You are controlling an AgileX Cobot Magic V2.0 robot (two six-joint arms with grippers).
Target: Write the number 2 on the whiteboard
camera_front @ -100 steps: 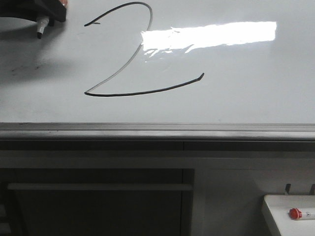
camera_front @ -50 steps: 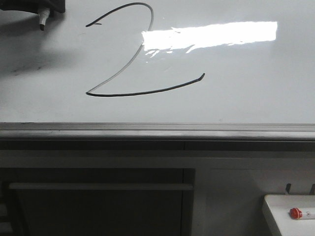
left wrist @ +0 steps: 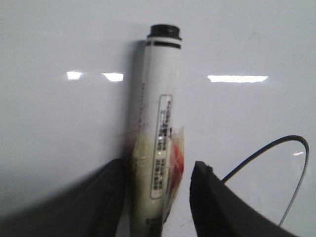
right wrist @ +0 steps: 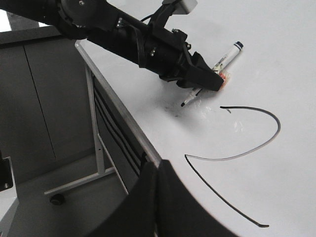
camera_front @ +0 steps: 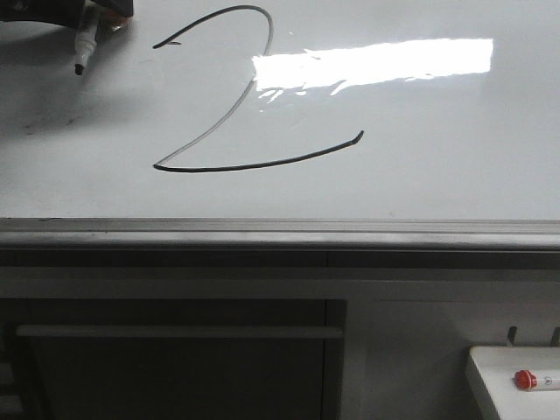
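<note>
The number 2 (camera_front: 262, 164) is drawn in thin black line on the whiteboard (camera_front: 420, 184); its top curve also shows in the left wrist view (left wrist: 276, 146) and the right wrist view (right wrist: 277, 123). My left gripper (camera_front: 103, 12) is at the board's far left, beside the top of the 2. A white marker (left wrist: 160, 98) with a black tip (camera_front: 80, 68) lies between its jaws. One finger touches the marker, and a gap of white board shows before the other finger (left wrist: 212, 197). My right gripper (right wrist: 157, 168) is shut and empty over the board's near edge.
A grey metal ledge (camera_front: 280, 232) runs along the board's near edge, with dark cabinet fronts below. A small white tray (camera_front: 490, 376) at the lower right holds a red-capped marker (camera_front: 525, 380). A bright light reflection (camera_front: 376, 63) lies across the board.
The marker now sticks out further from the left gripper, and its tip has swung a little to the right and down over the board. The drawn 2 is unchanged.
</note>
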